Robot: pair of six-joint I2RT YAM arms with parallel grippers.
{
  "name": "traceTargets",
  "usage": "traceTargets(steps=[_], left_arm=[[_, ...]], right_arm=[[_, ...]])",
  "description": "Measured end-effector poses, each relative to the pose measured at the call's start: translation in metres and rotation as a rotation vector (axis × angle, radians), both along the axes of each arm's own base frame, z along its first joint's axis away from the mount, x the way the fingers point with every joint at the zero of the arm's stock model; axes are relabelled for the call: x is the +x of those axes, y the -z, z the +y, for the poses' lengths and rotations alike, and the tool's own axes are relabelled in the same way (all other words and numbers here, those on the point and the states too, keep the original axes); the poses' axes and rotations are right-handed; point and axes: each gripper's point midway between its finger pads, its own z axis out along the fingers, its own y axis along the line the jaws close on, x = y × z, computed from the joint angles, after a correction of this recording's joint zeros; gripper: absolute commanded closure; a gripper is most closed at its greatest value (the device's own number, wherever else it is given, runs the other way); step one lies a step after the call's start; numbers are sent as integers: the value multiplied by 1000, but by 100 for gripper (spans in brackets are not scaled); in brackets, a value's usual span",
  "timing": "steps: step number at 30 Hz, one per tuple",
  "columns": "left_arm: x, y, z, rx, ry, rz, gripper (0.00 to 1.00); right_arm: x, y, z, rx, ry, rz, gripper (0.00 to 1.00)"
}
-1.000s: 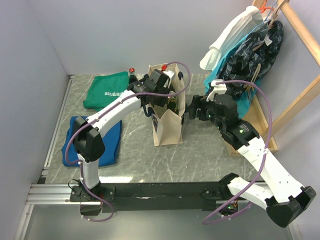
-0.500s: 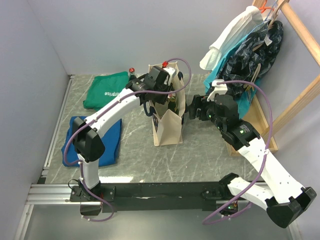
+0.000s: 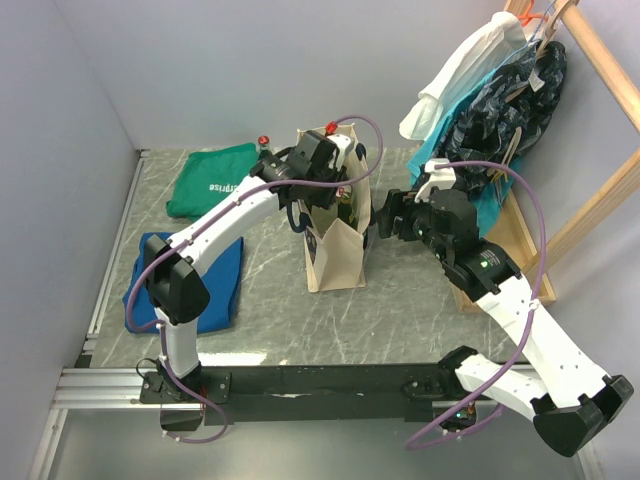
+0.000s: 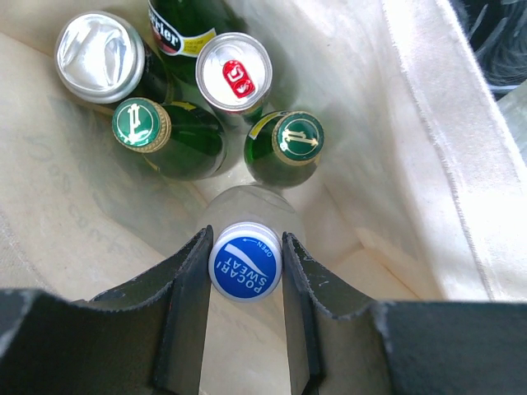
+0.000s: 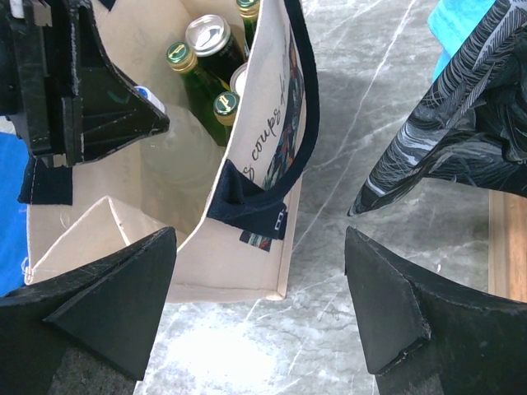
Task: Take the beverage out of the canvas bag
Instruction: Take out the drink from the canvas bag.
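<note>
The cream canvas bag (image 3: 335, 258) with navy handles stands upright mid-table. Inside it stand green glass bottles (image 4: 142, 123), cans (image 4: 234, 72) and a clear bottle with a blue Pocari Sweat cap (image 4: 244, 262). My left gripper (image 4: 244, 271) reaches down into the bag from above (image 3: 338, 190) and is shut on that blue cap, one finger pressed against each side. My right gripper (image 5: 259, 313) hangs open just right of the bag (image 3: 385, 222), over bare table beside the bag's side wall (image 5: 263, 140), holding nothing.
A green cloth (image 3: 213, 178) and a small red-capped bottle (image 3: 264, 142) lie at the back left. A blue cloth (image 3: 185, 285) lies at the left. A wooden rack with hanging clothes (image 3: 500, 90) stands close behind my right arm.
My left wrist has shifted slightly up and back over the bag, still gripping the cap. The right arm has barely moved.
</note>
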Motion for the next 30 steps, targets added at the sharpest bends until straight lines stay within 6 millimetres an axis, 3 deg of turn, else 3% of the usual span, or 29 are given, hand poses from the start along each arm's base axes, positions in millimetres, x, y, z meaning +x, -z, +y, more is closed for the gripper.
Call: traceTargets(steps=[9, 20, 30], left_arm=[[-5, -17, 0, -32, 12, -16, 99], [-20, -62, 9, -118, 30, -94, 99], [-23, -65, 10, -130, 33, -102, 99]], right_arm=[[-4, 6, -3, 2, 2, 2, 11], [-5, 5, -3, 3, 4, -1, 11], [-4, 6, -5, 21, 32, 17, 11]])
